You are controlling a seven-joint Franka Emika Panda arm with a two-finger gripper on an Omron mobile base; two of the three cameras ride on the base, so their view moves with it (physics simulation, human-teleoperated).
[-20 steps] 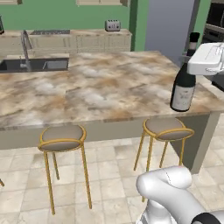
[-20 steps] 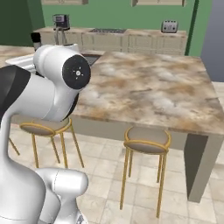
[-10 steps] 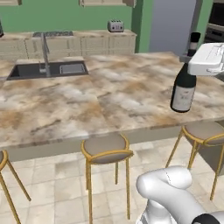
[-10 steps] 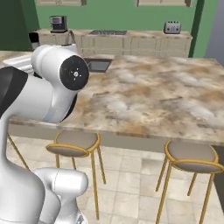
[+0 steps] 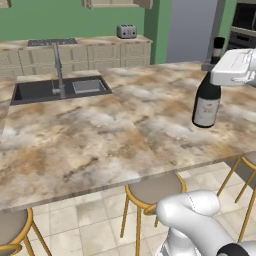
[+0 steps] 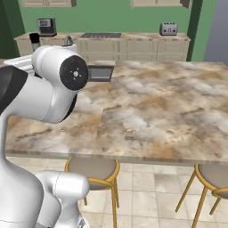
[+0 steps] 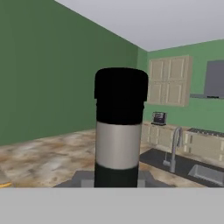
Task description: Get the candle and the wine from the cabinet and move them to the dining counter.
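Right, I have the dining counter spread wide beneath the arm, its marbled slab bare where the wine hangs upright over the right part. Whether the base touches the stone I cannot tell. My pincer is closed tight on the bottle's neck from the side, so the long axis runs straight down from the grip. A sink lies well apart to the left; stools stand below the edge. Nothing blocks lowering.
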